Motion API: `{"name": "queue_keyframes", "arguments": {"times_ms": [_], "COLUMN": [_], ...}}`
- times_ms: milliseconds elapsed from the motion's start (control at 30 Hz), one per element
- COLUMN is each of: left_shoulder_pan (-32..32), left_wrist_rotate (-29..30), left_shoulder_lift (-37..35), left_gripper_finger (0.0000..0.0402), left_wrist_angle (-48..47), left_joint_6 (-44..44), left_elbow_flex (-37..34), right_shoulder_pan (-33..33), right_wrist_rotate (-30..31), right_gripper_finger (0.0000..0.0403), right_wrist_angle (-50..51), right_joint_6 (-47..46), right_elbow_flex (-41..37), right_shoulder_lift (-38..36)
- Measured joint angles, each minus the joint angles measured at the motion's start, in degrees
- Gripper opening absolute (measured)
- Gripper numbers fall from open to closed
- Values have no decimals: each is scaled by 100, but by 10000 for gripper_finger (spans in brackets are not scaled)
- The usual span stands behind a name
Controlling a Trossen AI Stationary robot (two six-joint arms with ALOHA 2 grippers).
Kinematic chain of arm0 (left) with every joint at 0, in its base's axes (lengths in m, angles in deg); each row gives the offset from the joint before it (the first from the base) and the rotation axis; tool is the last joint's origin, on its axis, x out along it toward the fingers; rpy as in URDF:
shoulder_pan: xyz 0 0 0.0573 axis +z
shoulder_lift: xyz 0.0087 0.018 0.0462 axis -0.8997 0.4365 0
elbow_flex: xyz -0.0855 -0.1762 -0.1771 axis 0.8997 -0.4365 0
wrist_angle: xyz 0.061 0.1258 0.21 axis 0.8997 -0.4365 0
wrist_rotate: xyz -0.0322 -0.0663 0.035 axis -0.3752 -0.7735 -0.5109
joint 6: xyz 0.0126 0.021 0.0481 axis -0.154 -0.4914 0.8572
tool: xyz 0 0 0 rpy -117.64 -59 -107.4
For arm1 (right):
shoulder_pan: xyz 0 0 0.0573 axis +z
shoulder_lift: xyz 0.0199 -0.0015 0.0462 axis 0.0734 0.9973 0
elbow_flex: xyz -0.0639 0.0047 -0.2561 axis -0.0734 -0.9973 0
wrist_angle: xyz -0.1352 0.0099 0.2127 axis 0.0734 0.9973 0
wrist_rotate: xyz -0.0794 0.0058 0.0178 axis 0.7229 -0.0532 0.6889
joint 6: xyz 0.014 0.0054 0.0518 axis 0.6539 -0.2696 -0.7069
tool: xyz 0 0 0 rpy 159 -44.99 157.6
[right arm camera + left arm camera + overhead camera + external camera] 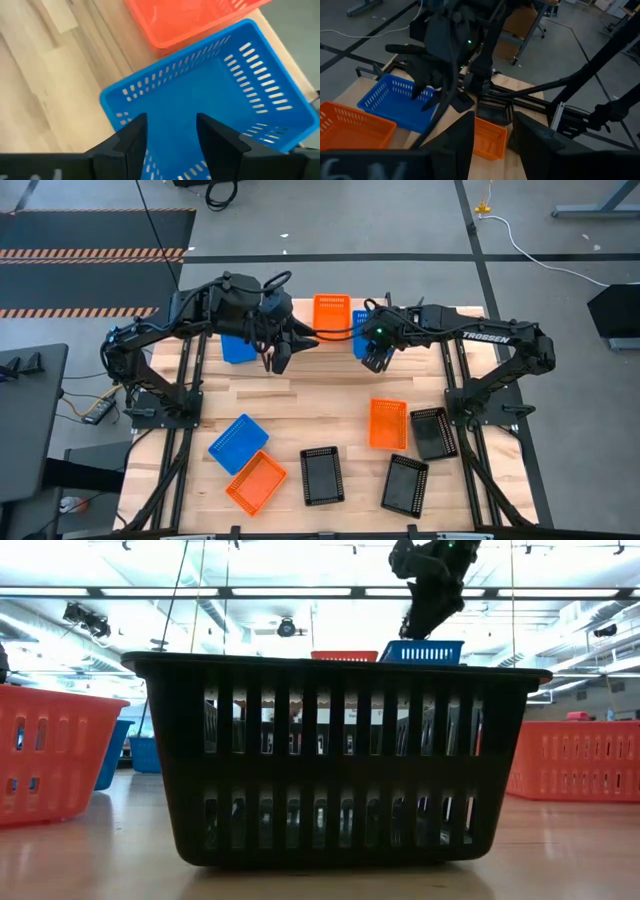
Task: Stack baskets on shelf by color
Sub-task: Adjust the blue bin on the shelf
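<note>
Blue perforated plastic basket (225,95) sits on the shelf beside an orange basket (331,311), right end effector (375,360) part-open over its wall; left end effector (277,360) hovers part-open, empty.

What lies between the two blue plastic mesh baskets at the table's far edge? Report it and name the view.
An orange plastic mesh basket sits between the left blue basket and the right blue basket, seen in the high view.

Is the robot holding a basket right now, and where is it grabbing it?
The right gripper hovers part-open above a blue basket and holds nothing. The left gripper holds nothing.
</note>
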Motion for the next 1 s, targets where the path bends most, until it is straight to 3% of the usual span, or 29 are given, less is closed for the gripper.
{"name": "queue_keyframes", "arguments": {"times_ms": [333, 500, 633, 1000], "left_shoulder_pan": [-65, -92, -81, -83], "left_wrist_rotate": [0, -2, 7, 71], "left_shoulder_lift": [0, 0, 0, 0], "left_gripper_finger": [142, 142, 142, 142], "left_wrist_angle": [-56, -199, -199, -68], "left_joint_6": [-2, -2, 29, 44], "left_elbow_flex": [0, 0, 0, 0], "right_shoulder_pan": [-29, 255, 564, 1037], "right_wrist_rotate": [-178, -1269, -1769, -1321], "right_gripper_finger": [174, 174, 173, 141], "right_wrist_angle": [266, 156, 382, 126], "right_joint_6": [-190, -99, -226, 105], "right_elbow_flex": [282, 739, 517, -389], "right_shoulder_lift": [-258, -642, -765, -530]}}
